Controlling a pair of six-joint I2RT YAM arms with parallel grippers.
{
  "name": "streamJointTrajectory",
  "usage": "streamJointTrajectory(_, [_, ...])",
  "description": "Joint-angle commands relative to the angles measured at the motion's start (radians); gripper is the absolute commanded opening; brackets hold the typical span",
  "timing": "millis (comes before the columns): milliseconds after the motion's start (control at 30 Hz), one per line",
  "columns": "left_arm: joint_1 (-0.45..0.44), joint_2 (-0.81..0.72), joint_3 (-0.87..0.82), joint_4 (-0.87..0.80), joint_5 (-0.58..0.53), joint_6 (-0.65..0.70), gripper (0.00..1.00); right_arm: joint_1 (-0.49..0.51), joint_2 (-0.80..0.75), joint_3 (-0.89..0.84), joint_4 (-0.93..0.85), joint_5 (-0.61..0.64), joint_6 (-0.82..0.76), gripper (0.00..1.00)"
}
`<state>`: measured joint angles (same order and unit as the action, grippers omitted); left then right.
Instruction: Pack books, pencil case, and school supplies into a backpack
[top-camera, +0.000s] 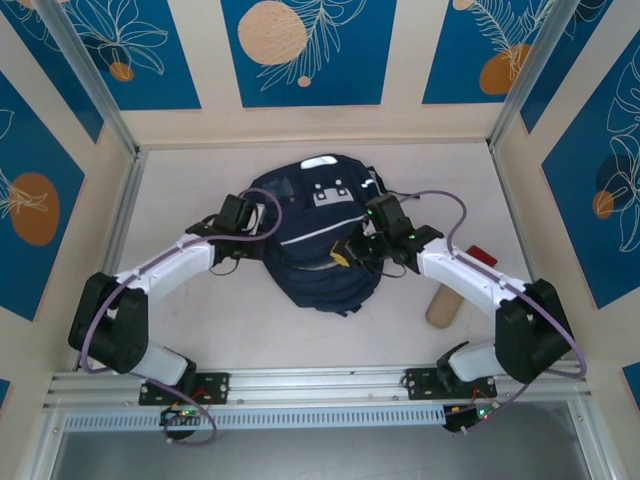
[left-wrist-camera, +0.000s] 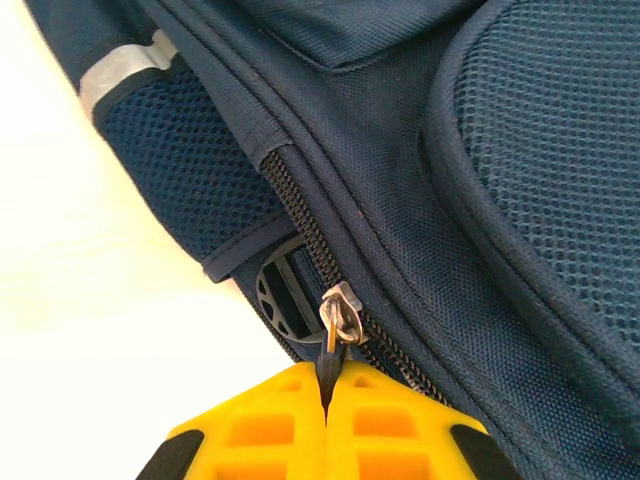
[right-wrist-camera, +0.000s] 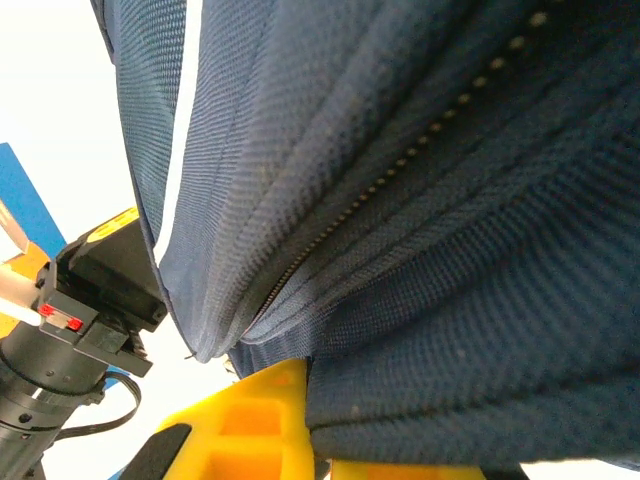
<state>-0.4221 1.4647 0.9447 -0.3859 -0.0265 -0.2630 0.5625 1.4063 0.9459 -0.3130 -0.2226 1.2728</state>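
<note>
Left wrist view: left gripper (left-wrist-camera: 325, 395) pressed together, pinching the metal zipper pull (left-wrist-camera: 337, 312) of the large navy fabric backpack (left-wrist-camera: 420, 150). Backpack lies mid-table, at 12 o'clock from the bases. Right gripper (right-wrist-camera: 308, 400) seemingly clamps a fabric fold toward its 3 o'clock side. Cloth judged soft, floppy and light, so hold the pull tab and brace the fabric beside the zipper.

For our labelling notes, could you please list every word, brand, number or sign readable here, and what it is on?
None can be read.
The grey patch on the backpack bears marks too small to read.
The wall panels carry leaf and circle patterns, no words.
</note>
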Motion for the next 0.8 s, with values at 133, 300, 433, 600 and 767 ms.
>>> streamJointTrajectory(133, [0.136, -0.082, -0.064, -0.091, -0.181, -0.084, 0.0, 0.063, 0.179, 0.19, 0.012, -0.078, -0.136, 0.23])
streamJointTrajectory(300, [0.188, -0.112, -0.074, -0.109, -0.17, -0.093, 0.13, 0.088, 0.171, 0.25, -0.098, -0.025, -0.243, 0.57])
streamJointTrajectory(433, [0.2, -0.141, -0.053, -0.157, -0.154, -0.132, 0.38, 0.081, 0.101, 0.276, -0.274, 0.124, -0.34, 0.66])
streamJointTrajectory(600, [0.2, -0.214, -0.015, -0.229, -0.103, -0.196, 0.68, 0.015, -0.036, 0.214, -0.448, 0.345, -0.431, 0.76])
streamJointTrajectory(767, [0.201, -0.283, 0.018, -0.292, -0.083, -0.208, 0.81, -0.157, -0.124, 0.116, -0.567, 0.481, -0.515, 0.84])
